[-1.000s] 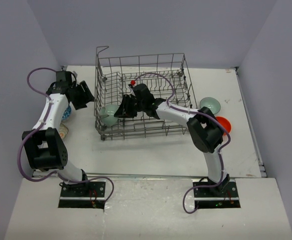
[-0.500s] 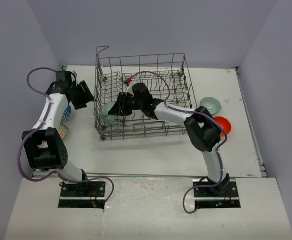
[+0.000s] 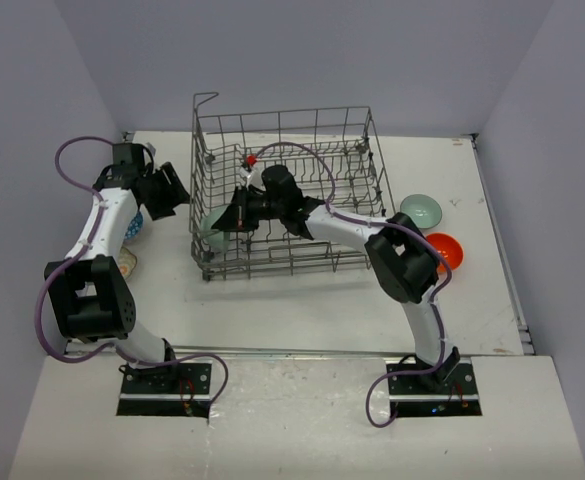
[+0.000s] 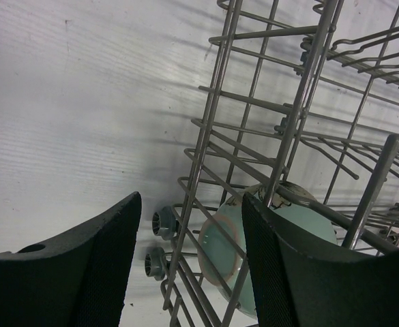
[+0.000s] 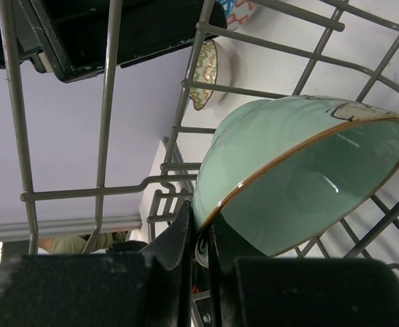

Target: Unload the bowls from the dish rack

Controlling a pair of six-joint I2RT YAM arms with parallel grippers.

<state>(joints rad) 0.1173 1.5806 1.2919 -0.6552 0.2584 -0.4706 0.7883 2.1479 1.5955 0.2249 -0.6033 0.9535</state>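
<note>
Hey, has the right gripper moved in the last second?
Yes. In the top view the right gripper has slid left inside the dish rack, toward its left wall, and now pinches the rim of the mint-green bowl.

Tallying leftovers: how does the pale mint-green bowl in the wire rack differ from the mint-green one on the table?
The racked mint-green bowl stands on edge inside the grey wire dish rack; the table mint-green bowl sits upright outside. The right hand pinches the racked bowl's rim; nothing touches the table bowl. Same colour, both round.
</note>
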